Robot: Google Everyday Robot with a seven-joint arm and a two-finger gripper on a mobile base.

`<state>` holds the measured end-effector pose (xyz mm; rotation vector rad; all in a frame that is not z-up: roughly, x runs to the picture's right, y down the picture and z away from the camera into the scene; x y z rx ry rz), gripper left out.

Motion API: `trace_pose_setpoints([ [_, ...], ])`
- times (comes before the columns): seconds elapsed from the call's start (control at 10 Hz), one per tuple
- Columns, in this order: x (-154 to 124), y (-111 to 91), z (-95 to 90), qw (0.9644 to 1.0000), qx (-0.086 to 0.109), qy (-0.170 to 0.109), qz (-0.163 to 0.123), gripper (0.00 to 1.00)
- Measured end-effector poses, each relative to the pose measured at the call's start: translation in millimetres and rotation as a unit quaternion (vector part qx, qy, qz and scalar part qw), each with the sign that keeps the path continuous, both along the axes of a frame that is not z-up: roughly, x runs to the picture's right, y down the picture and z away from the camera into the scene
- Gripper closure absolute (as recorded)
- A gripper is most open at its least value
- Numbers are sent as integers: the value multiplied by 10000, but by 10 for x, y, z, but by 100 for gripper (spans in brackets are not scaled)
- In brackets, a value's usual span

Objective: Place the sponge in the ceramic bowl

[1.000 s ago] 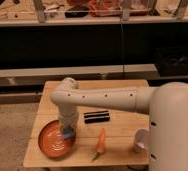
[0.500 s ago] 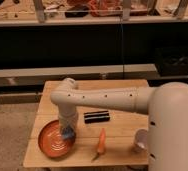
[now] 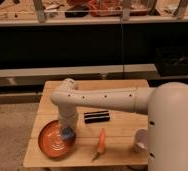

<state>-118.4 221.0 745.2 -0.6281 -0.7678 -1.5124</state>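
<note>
The orange-red ceramic bowl (image 3: 49, 142) sits at the front left of the wooden table (image 3: 122, 95). My white arm reaches down from the right, and my gripper (image 3: 67, 130) hangs over the bowl's right rim. It is opening on the small blue sponge (image 3: 67, 133), which sits at its tip just above the inside of the bowl. The arm's wrist hides most of the gripper's body.
A flat black bar (image 3: 97, 116) lies at mid-table, just right of the gripper. An orange carrot (image 3: 101, 142) lies near the front edge. A small white cup (image 3: 139, 141) stands at the front right, partly behind my arm. Dark shelving stands behind the table.
The gripper with the sponge has sunk slightly toward the bowl. Everything else on the table has stayed in place.
</note>
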Motion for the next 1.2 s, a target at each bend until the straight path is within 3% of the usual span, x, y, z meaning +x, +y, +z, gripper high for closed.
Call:
trace_pose_setpoints([
  [0.2,-8,16,7,10000,-15,-18,-1,70],
  [0.5,-21,27,14,10000,-28,-41,3,65],
  [0.6,-21,37,15,10000,-37,-43,0,57],
  [1.0,-21,66,27,10000,-67,-58,0,53],
  [1.2,-25,78,35,9999,-73,-69,12,38],
])
